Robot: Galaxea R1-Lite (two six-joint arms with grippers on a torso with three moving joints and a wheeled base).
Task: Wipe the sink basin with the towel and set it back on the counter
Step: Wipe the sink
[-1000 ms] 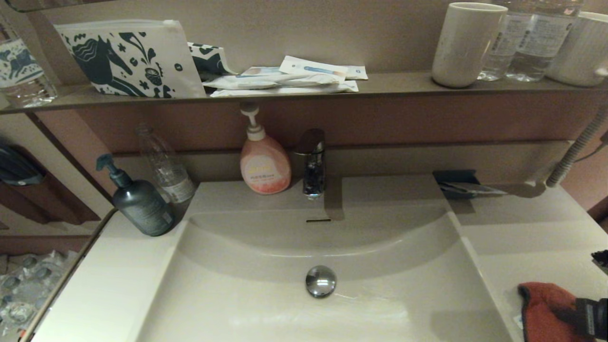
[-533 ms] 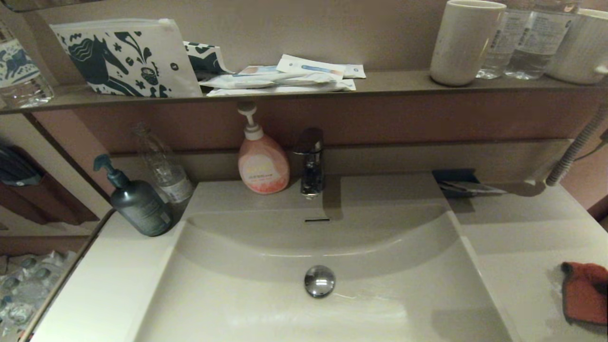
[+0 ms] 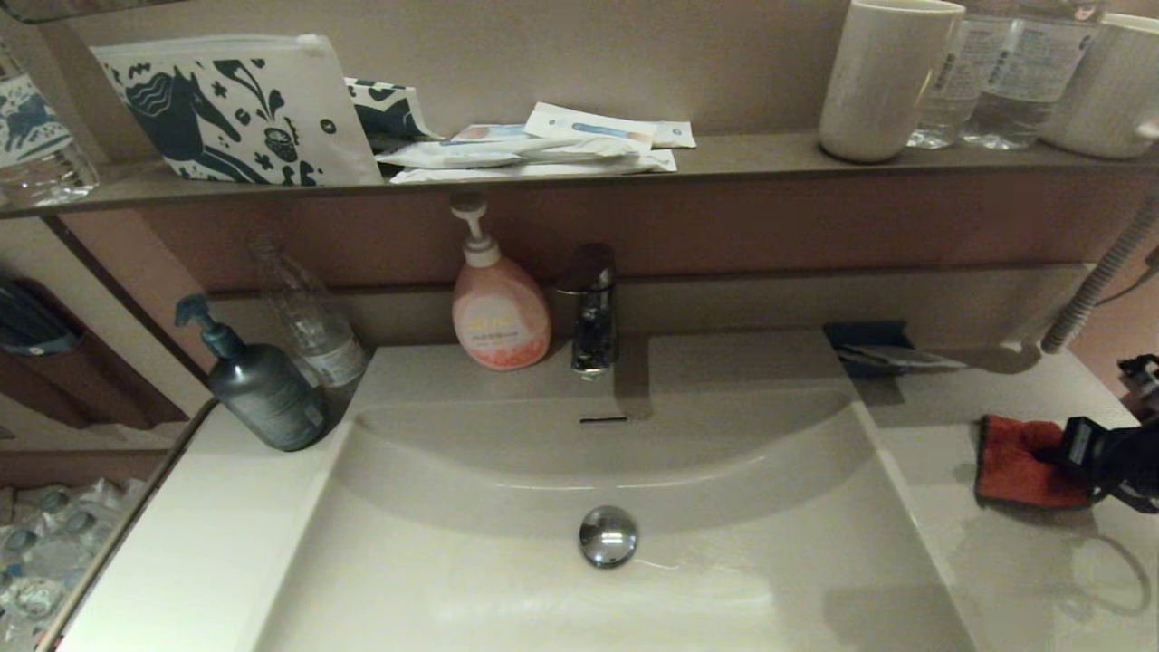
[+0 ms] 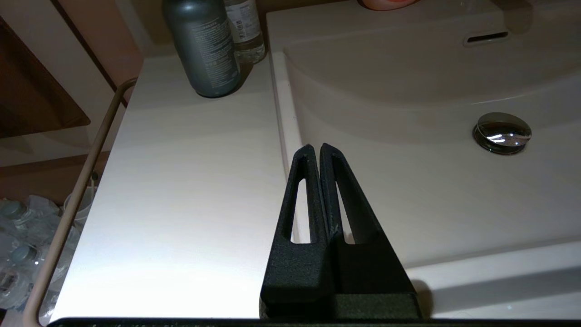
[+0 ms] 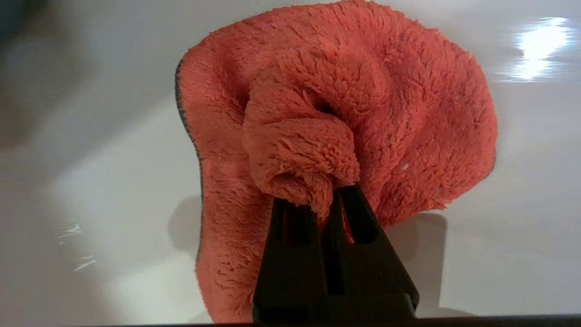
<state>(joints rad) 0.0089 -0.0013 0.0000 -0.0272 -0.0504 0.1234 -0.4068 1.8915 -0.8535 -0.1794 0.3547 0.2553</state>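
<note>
The red-orange towel (image 3: 1019,462) (image 5: 327,136) hangs bunched over the counter (image 3: 996,580) right of the sink basin (image 3: 507,580). My right gripper (image 3: 1055,457) (image 5: 327,200) is shut on a fold of the towel, at the right edge of the head view. The basin's chrome drain plug (image 3: 608,536) (image 4: 501,132) and overflow slot (image 3: 604,419) show in its middle. My left gripper (image 4: 316,149) is shut with nothing in it, hovering over the basin's left rim; it does not show in the head view.
A dark pump bottle (image 3: 258,385) and a clear bottle (image 3: 312,321) stand on the left counter. A pink soap dispenser (image 3: 498,312) and the tap (image 3: 593,308) stand behind the basin. A dark blue packet (image 3: 874,349) lies at the back right. A shelf (image 3: 742,158) above holds cups and pouches.
My right gripper has carried the towel away from the front edge of the right counter toward the back, and it now sits farther from me and a little more to the left.
</note>
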